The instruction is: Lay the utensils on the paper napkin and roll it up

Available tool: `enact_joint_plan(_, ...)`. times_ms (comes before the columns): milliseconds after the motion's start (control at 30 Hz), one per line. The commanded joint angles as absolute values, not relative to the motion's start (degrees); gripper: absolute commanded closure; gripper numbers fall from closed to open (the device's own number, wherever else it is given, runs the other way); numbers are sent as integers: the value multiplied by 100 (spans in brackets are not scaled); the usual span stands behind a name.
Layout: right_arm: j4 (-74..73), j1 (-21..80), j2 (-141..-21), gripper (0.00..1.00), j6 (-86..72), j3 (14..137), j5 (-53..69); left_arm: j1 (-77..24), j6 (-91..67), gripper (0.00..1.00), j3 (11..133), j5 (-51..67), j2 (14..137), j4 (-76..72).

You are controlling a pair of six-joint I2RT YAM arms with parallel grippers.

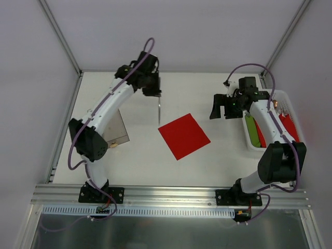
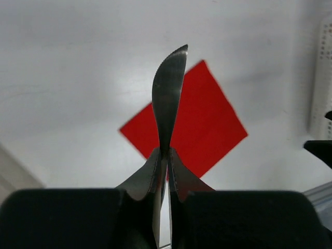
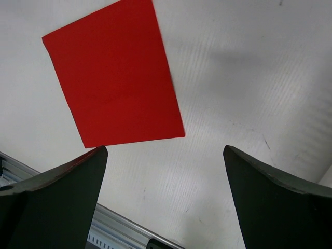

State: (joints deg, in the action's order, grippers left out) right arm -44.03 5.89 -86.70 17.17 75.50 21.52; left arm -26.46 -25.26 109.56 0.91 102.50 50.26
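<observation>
Silver steel, slim and shiny, the knife (image 1: 158, 110) is clamped at its handle end by the left jaws and hangs blade-down over the counter (image 1: 129, 161), just beside the far-left corner of the red paper napkin (image 1: 184, 136). The top view does not show whether the tip touches the surface. The left wrist view adds what the overhead cannot: the two fingers pressed tight on the narrow neck of the knife, its curved blade seen from its flat side and crossing the napkin behind it. The napkin lies flat and unrolled near the middle of the counter, turned cornerwise to the arms. The right jaws stand wide apart and hold nothing, hovering to the right of the napkin. From the right wrist view the napkin's near edge shows between and beyond the two dark fingers. At the right edge sits a white basket (image 1: 248, 141), partly covered by the right arm (image 1: 270, 122). In it lie a green bundle (image 1: 252, 130) and red bundles (image 1: 262, 138), with coppery tips (image 1: 280, 109) at the far end. On the left, beside the left arm (image 1: 106, 109), stands a grey-brown box (image 1: 120, 129); what it holds cannot be made out.
</observation>
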Motion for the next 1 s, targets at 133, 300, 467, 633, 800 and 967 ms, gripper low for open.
enact_joint_plan(133,-4667,-139,-8508,1,1556,7365,2601,-3866,-3806,100,12769,447,12285,5493)
enact_joint_plan(300,-4667,-351,-8411,1,1564,7207,2716,-4183,-3560,100,13314,729,13146,5511)
enact_joint_plan(467,-4658,-360,-8411,1,1564,7172,2830,-4254,-3305,100,13351,844,13500,5511)
enact_joint_plan(633,-4544,-107,-8472,4,1433,7058,2849,-4097,-3278,100,13263,518,13123,5493)
enact_joint_plan(800,-4141,561,-8674,31,846,7066,2295,-3631,-3428,100,12737,563,12334,5502)
enact_joint_plan(967,-3929,1308,-9262,36,334,7444,1337,-3261,-3516,100,11998,492,11550,5502)
